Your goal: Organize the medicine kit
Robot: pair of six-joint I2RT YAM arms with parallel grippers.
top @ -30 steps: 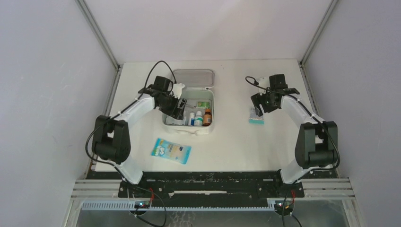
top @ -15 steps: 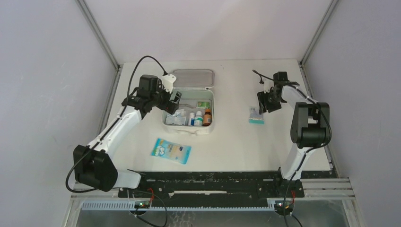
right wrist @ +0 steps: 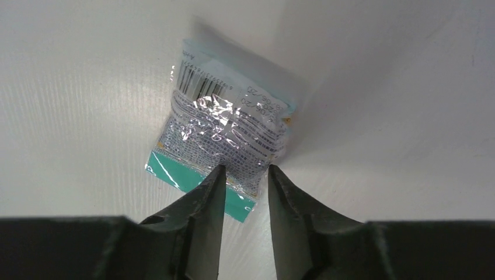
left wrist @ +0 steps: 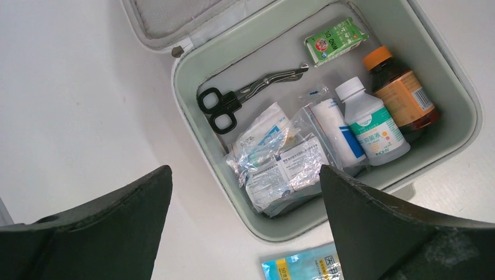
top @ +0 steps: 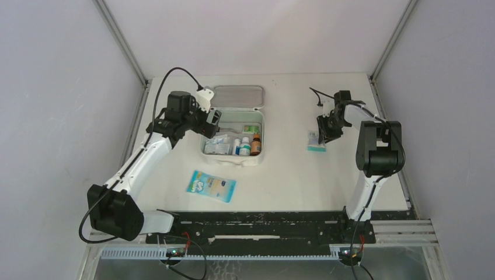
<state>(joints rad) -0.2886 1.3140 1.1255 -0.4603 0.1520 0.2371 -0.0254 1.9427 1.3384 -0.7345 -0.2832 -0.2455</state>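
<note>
The medicine kit (top: 238,97) lies open at the table's middle, its grey mesh lid folded back and its pale green rim (left wrist: 190,99) showing. Inside are scissors (left wrist: 233,102), foil sachets (left wrist: 280,166), a white bottle (left wrist: 370,125), a brown bottle (left wrist: 403,93) and a small green box (left wrist: 335,41). My left gripper (top: 211,123) hovers wide open over the kit's left edge (left wrist: 245,172), holding nothing. My right gripper (top: 324,131) is down at a small clear packet with a green stripe (top: 316,142). Its narrowed jaws (right wrist: 246,169) straddle the corner of that packet (right wrist: 227,128), with a gap still between them.
A blue-and-white flat packet (top: 211,186) lies on the table in front of the kit, its corner also showing in the left wrist view (left wrist: 297,269). Grey walls with metal posts close in the table on the left, right and back.
My left arm has pulled back up and left from inside the kit, its jaws opening fully. My right gripper has dropped onto the small packet and its jaws have narrowed.
</note>
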